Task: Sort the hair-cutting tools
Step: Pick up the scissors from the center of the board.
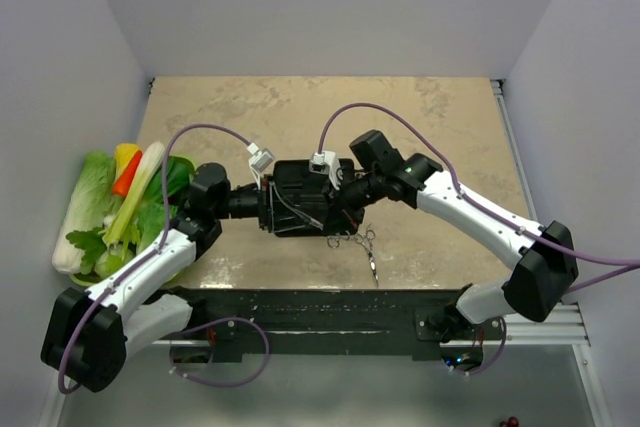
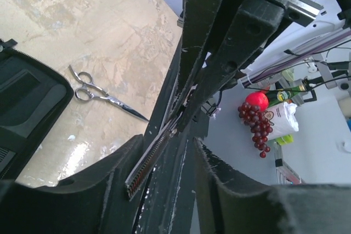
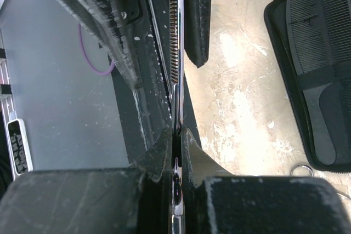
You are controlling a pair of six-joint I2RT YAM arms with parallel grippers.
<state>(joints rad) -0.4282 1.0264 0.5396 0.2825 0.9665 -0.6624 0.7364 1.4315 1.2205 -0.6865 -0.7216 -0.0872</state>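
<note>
My right gripper (image 3: pixel 176 135) (image 1: pixel 338 212) is shut on a silver pair of scissors whose toothed blade (image 3: pixel 174 31) (image 2: pixel 148 160) sticks out ahead of it. That blade reaches in between the fingers of my left gripper (image 2: pixel 164 152) (image 1: pixel 268 205), which is open. The blade lies close to one finger (image 2: pixel 109 179), with a gap to the other. Both grippers meet above the open black case (image 1: pixel 300 197). A second silver pair of scissors (image 2: pixel 98 92) (image 1: pixel 365 245) lies flat on the table beside the case. Two black combs (image 3: pixel 312 23) sit under a strap inside the case.
A pile of vegetables (image 1: pixel 120 207) fills the table's left edge beside my left arm. A black rail (image 1: pixel 330 307) runs along the near edge. Grey walls close the table on three sides. Toy grapes and a bottle (image 2: pixel 255 119) lie off the table.
</note>
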